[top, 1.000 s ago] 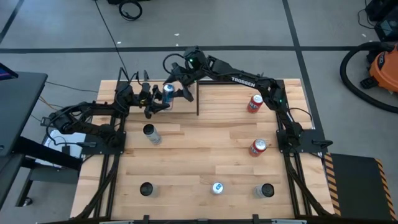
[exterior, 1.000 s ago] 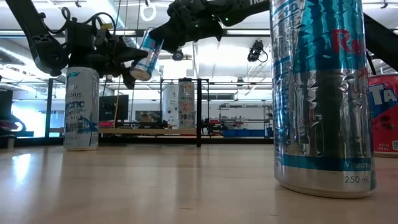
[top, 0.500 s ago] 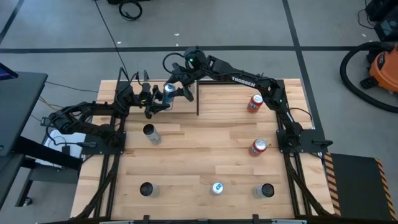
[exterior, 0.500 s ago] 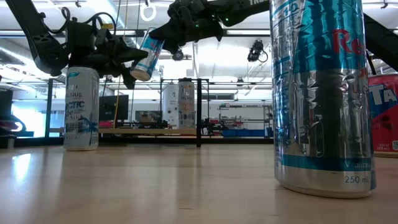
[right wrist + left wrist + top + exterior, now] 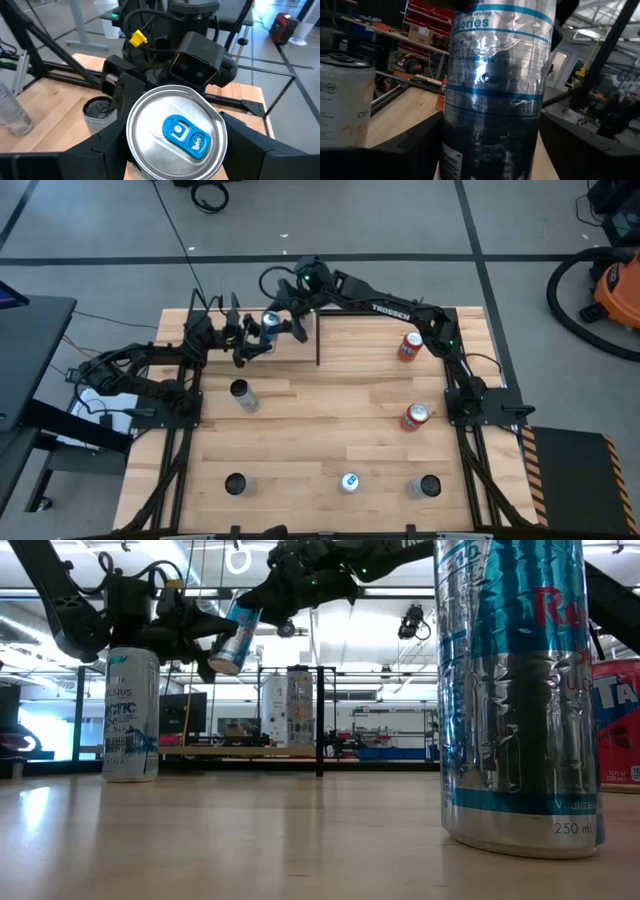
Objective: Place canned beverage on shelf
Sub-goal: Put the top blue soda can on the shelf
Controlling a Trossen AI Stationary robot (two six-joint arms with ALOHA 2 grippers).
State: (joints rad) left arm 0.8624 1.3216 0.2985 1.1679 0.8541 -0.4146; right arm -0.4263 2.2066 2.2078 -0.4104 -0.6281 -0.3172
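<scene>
The right claw (image 5: 279, 326) is clamped on the upper end of a blue and silver canned beverage (image 5: 269, 322), raised above the far left part of the worktop (image 5: 330, 430); in the right wrist view its dark fingers (image 5: 107, 145) sit on either side of the can's lid with its blue pull tab; seen from worktop height the can hangs tilted, lid end uppermost.

The left claw (image 5: 250, 342) is just beside it, at the lower part of the same can; its wrist view is filled by the can's wall; its fingers flank the can, but whether they press on it or stand clear cannot be told.

Below and just beyond both claws lies the shelf (image 5: 210, 325), a pale panel edged by black rods, with at least one can already standing there.

Judged by its look, the can is a thin, stiff metal cylinder, smooth and likely slippery, easily dented by a hard squeeze; the best hold is across the round wall near the middle, kept upright.

Other cans stand well apart on the worktop, nearer the front.
</scene>
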